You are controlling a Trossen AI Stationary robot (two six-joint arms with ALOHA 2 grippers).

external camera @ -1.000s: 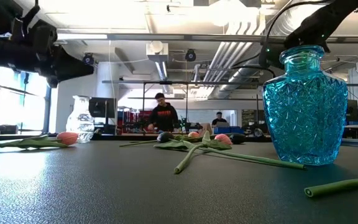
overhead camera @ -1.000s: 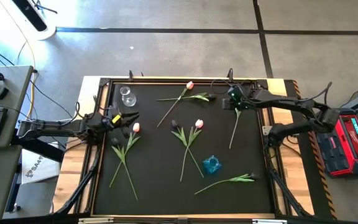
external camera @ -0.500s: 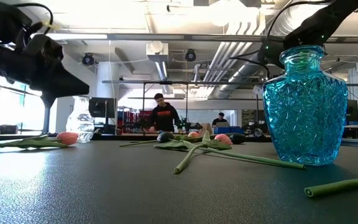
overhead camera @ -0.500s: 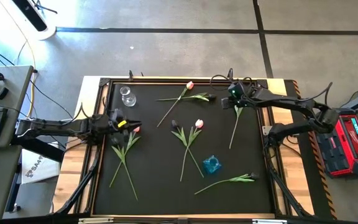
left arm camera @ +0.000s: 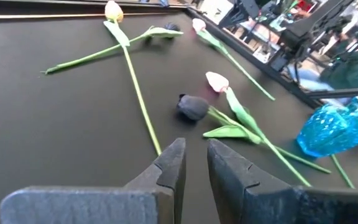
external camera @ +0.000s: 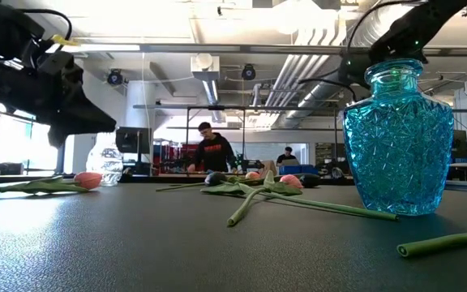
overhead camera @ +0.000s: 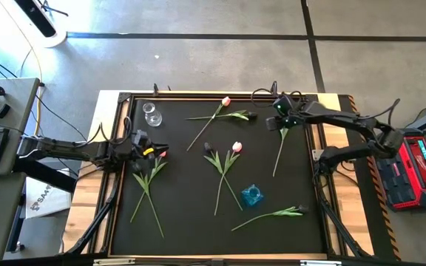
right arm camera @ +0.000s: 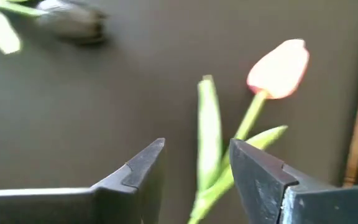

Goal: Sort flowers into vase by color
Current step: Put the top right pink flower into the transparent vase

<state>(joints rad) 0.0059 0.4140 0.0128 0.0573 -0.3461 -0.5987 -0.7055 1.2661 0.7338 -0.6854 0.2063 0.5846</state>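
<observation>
Dark metal fingers of our left gripper (left arm camera: 193, 163) stand slightly parted with nothing between them, poised low over the black table mat (overhead camera: 191, 185) at its left side. Just ahead of them in the left wrist view lie a blackish tulip head (left arm camera: 193, 107) and a pale pink tulip (left arm camera: 217, 81) on long green stems. From above, this gripper (overhead camera: 154, 150) sits right beside a pink tulip (overhead camera: 162, 154) whose stem crosses another near the mat's left edge.

Our right gripper (right arm camera: 194, 165) hangs at the far right of the mat, fingers open on either side of a green stem and leaf (right arm camera: 209, 137), not closed on it; the pink bloom (right arm camera: 279, 68) lies just beyond the fingertips. From above, that gripper (overhead camera: 285, 118) is over the top of this flower (overhead camera: 279, 148).

We see a small clear glass vase (overhead camera: 151, 114) at the far left corner, a faceted blue glass vase (overhead camera: 252, 195) nearer the front, and more tulips scattered between them. Beyond the table, a person (external camera: 211, 150) stands in the room.
</observation>
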